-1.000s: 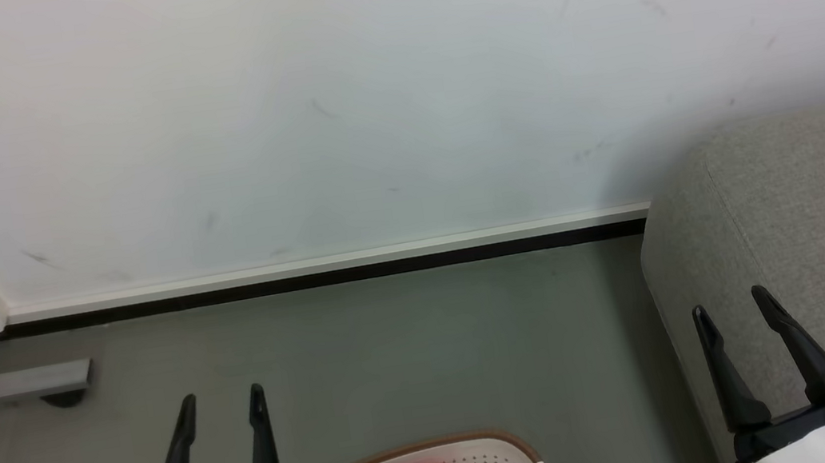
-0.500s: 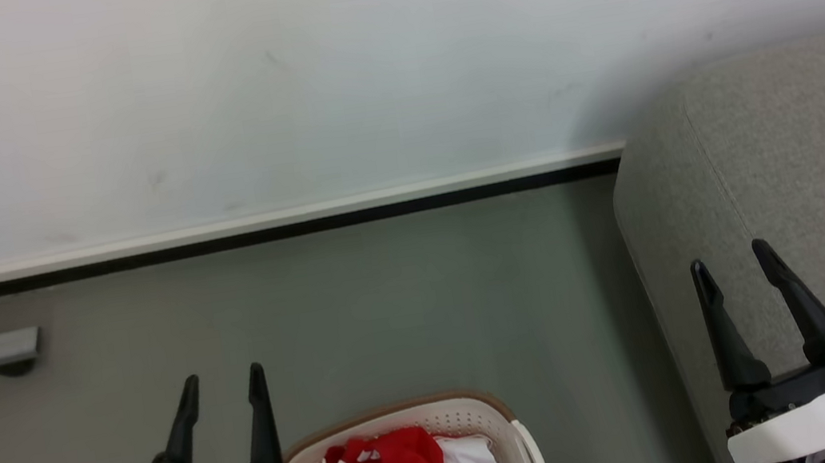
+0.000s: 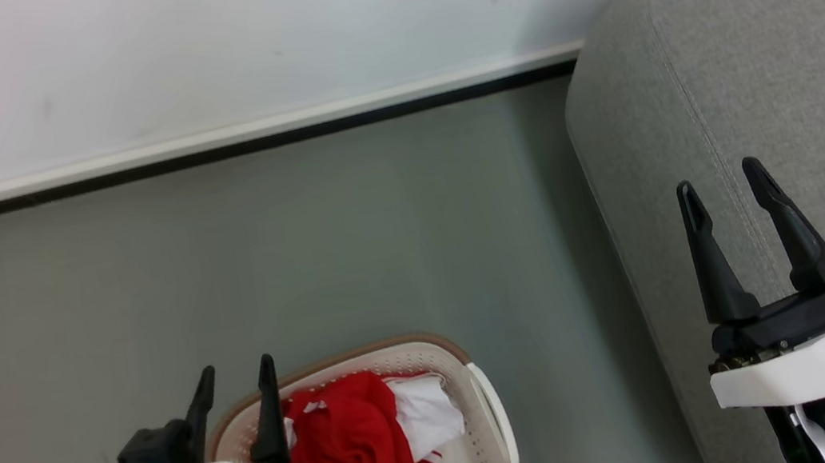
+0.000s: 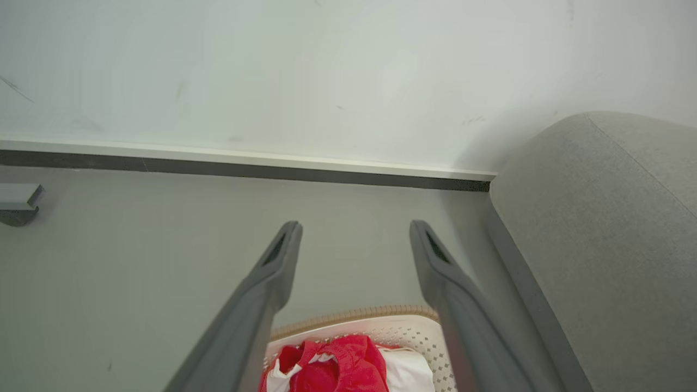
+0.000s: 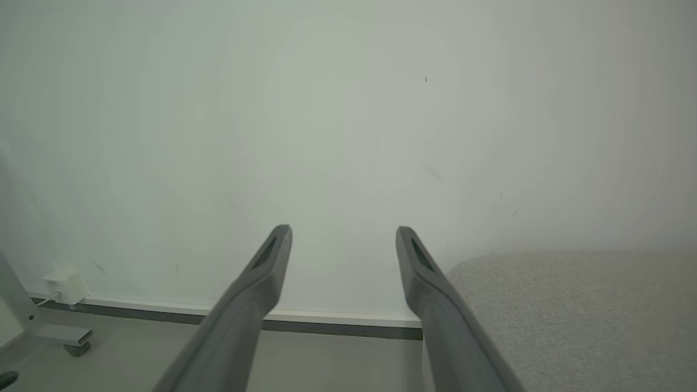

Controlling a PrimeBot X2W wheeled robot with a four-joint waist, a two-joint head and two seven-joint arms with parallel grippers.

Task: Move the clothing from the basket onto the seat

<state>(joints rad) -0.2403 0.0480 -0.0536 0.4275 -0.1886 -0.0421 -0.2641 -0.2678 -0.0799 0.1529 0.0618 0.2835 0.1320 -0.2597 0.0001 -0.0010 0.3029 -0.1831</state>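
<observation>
Left gripper (image 3: pixel 235 367), the nearer one, spread and empty, hovers at the left rim of the cream-white perforated plastic basket (image 3: pixel 491 414); the soft red fabric clothing (image 3: pixel 346 451) lies inside, just to its right.

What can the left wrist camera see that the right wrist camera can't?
Special to the left wrist camera: the cream basket with red and white clothing in it, low between the fingers of the open left gripper. Special to the right wrist camera: a small white box low on the wall. Both share the pale wall, the grey floor, the dark baseboard and the grey seat on the right.
</observation>
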